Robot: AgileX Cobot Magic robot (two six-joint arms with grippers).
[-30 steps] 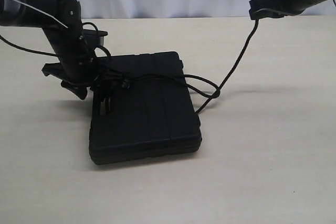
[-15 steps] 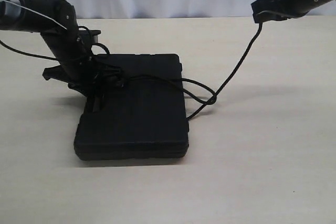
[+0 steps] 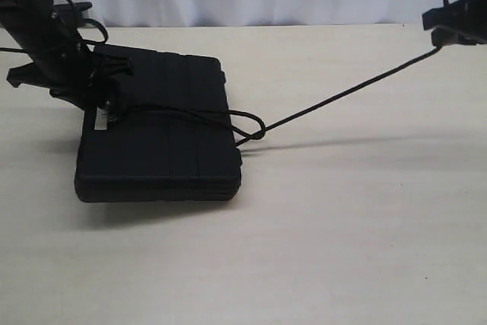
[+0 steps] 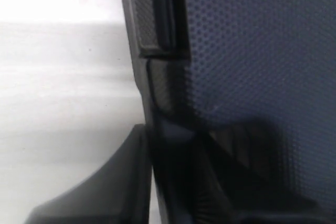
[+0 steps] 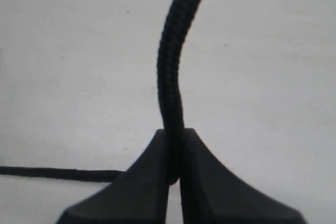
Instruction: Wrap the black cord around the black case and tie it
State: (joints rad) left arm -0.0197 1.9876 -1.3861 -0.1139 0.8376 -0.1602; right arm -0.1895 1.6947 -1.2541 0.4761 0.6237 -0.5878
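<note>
The black case (image 3: 163, 142), a flat matte box with raised ribs and a finely dimpled skin, is held up over the left of the pale surface (image 3: 350, 234). The left gripper (image 3: 97, 95) is clamping its jaws on the case's left end. The black cord (image 3: 342, 95), round and braided, is crossing the lid, looping beside the right edge and stretching taut to the right gripper (image 5: 175, 174), whose jaws are pinching it.

black case (image 3: 163, 142): matt black plastic, fine dimpled grain up close, ribbed lid. black cord (image 5: 170, 77): braided fibre, rough weave. table (image 3: 342, 249): pale, wood-look, matt, smooth. right end effector (image 5: 175, 140): matt black.
</note>
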